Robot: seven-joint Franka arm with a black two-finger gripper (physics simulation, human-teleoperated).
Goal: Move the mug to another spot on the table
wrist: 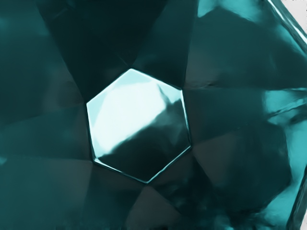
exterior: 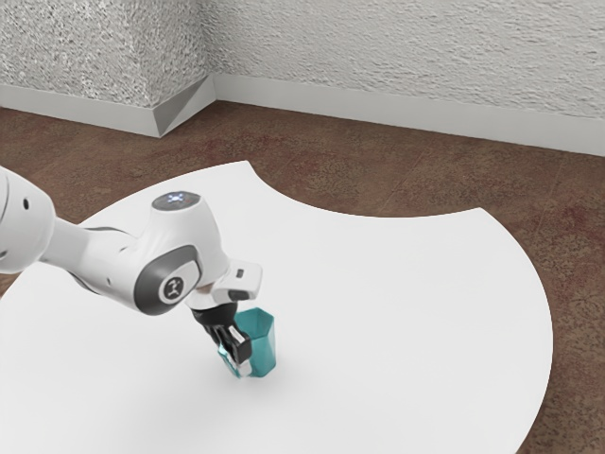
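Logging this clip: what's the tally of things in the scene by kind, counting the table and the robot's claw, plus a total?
Mug, teal: 1
Table, white: 1
Claw, black: 1
Total: 3

Plain simulated room: rough white plaster walls meeting at corner, pale baseboard running along bottom, mottled brown floor spreading beneath white curved-edge table.
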